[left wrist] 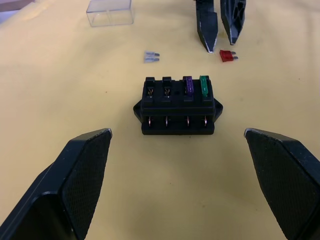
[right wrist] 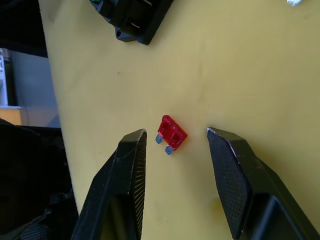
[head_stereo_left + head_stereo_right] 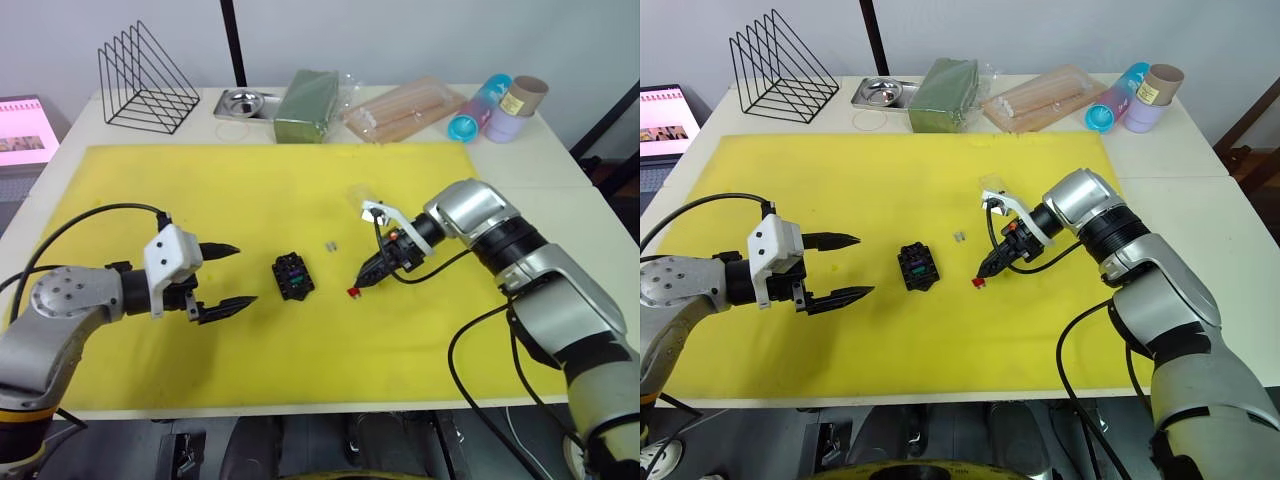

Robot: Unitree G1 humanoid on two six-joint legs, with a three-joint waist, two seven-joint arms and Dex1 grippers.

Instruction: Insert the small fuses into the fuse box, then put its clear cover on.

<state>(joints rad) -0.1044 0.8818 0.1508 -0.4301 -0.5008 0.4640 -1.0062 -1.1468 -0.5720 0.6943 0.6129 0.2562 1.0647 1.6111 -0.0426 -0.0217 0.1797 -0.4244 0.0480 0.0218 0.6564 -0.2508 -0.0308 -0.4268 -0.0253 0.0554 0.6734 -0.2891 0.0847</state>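
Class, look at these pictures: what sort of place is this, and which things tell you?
Probably a lab or office test bench: a yellow mat on a white table, a wire file rack, a laptop.

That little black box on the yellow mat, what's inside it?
The fuse box holds a purple fuse and a green fuse side by side; two slots beside them look empty. Their lower ends are hidden inside the box.

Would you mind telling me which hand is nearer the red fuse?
Right. The right hand is open around the red fuse; the left hand sits beyond the fuse box.
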